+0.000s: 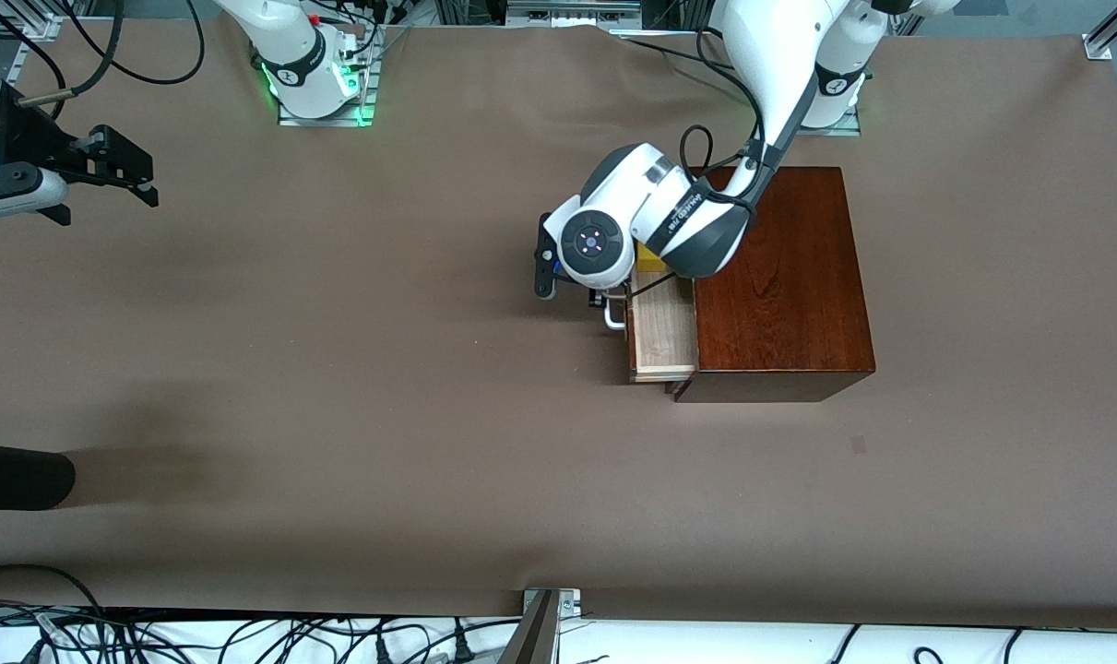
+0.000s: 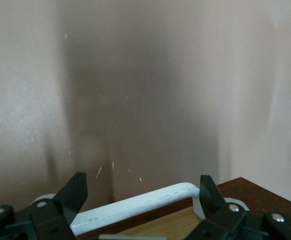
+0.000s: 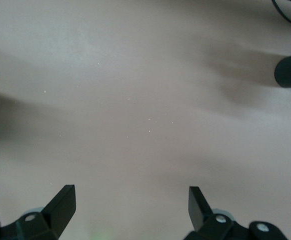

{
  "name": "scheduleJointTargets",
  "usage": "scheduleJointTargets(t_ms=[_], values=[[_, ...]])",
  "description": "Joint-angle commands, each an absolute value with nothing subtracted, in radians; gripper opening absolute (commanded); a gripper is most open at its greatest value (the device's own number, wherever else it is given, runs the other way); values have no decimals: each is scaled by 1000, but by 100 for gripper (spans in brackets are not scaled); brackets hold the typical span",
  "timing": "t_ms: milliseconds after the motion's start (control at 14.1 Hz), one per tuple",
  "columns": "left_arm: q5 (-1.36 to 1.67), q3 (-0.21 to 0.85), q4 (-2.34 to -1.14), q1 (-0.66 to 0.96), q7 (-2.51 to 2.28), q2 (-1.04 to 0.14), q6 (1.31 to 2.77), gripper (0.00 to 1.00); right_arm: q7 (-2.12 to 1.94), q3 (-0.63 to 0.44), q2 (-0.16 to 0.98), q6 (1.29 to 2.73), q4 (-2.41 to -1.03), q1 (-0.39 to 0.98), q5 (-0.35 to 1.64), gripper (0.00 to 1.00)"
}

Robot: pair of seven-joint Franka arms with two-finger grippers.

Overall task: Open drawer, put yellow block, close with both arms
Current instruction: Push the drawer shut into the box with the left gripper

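The dark mahogany box (image 1: 784,277) stands toward the left arm's end of the table. Its drawer (image 1: 664,337) is pulled partly out, showing the pale wood tray and the white bar handle (image 1: 614,318). The yellow block (image 1: 649,259) lies in the drawer, mostly hidden under the left arm's wrist. My left gripper (image 1: 602,300) is open just above the handle (image 2: 135,207), with one finger near each end of the bar (image 2: 141,194). My right gripper (image 1: 126,177) is open and empty (image 3: 131,200) over bare table at the right arm's end, where that arm waits.
A dark rounded object (image 1: 14,475) lies at the table's edge at the right arm's end, nearer to the front camera; it also shows in the right wrist view (image 3: 290,72). Cables and a metal bracket (image 1: 547,613) run along the table's front edge.
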State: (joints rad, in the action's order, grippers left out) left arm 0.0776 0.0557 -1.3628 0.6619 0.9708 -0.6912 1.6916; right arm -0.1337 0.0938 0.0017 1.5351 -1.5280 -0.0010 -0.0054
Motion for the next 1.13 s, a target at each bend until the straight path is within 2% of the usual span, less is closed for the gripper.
scheduleJointTargets(t_ms=[0, 425, 1063], values=[[5, 35, -1365, 652, 989, -672, 1602, 100, -63, 110, -8, 1514, -1516, -2, -12, 100], [-18, 32, -1365, 606, 991, -669, 1514, 100, -71, 107, -6, 1513, -1500, -3, -9, 100], [-38, 34, -1370, 578, 991, -663, 1506, 100, -61, 107, -6, 1513, -1500, -2, -9, 100]])
